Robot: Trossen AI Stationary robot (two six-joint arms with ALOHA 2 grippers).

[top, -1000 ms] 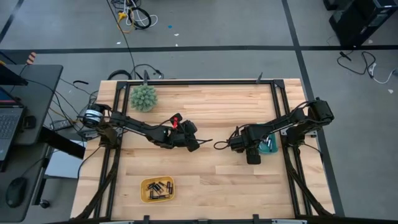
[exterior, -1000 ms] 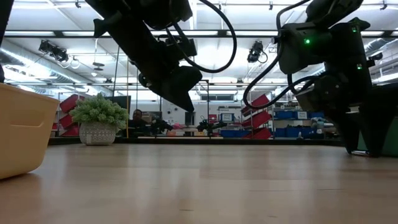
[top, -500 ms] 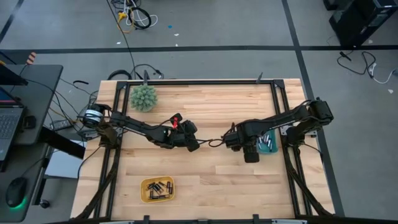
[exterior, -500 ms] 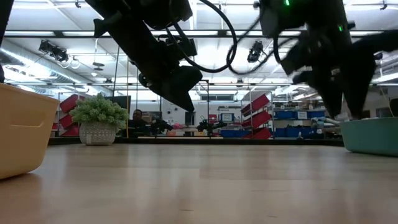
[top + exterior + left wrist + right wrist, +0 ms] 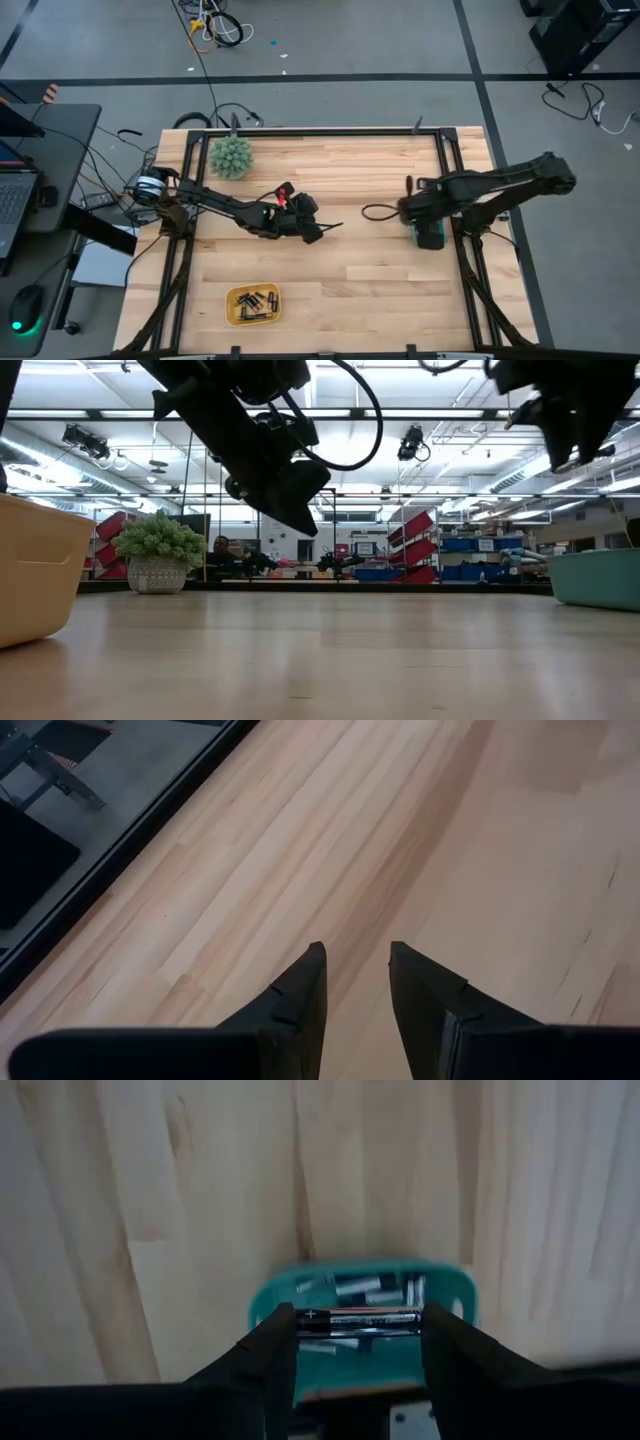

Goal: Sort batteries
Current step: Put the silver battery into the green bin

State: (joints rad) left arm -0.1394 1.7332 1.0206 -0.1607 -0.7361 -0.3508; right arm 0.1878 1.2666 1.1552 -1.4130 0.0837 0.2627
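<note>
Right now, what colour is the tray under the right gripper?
Teal tray, clearest in the right wrist view.

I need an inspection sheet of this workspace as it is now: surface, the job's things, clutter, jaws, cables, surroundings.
Surface: wooden table, bare in the middle.
Job's things: dark batteries in the yellow tray at the near edge; silvery batteries in the teal tray on the right side.
Clutter: spiky green potted plant at the far left corner.
Grippers: right gripper above the teal tray, jaws shut on one battery held endwise; left gripper over bare wood near the middle, jaws open, empty.
Cables: loose cables on the floor beyond the table, more at its left edge.
Surroundings: laptop on a side desk at the left; shelving behind.
</note>
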